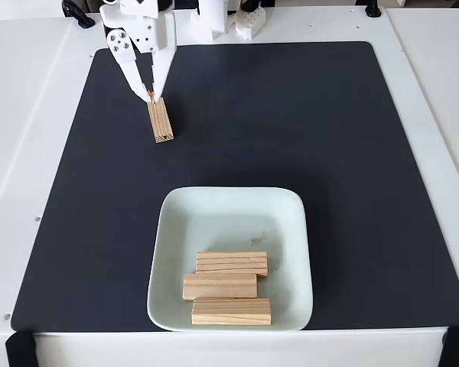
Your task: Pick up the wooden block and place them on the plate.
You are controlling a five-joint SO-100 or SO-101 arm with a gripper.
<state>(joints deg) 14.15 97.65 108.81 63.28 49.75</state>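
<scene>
Grainy pale wood blocks (226,286) (four), glossy plate (229,218), matt mat (291,122)

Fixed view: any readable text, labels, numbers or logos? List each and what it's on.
None readable. The wooden blocks show grain lines only, the plate just a small dark speck, the black mat is plain, and the white tool and arm carry no marking that can be made out.

Table: white top (30,115), seen in the fixed view.
Mat: black mat (291,122) covering most of the table.
Lone block: wooden block (161,121) flat on the mat, its far end at the gripper (151,96) tips.
Plate: mint-green plate (229,206) on the mat, well below and right of the gripper.
</scene>
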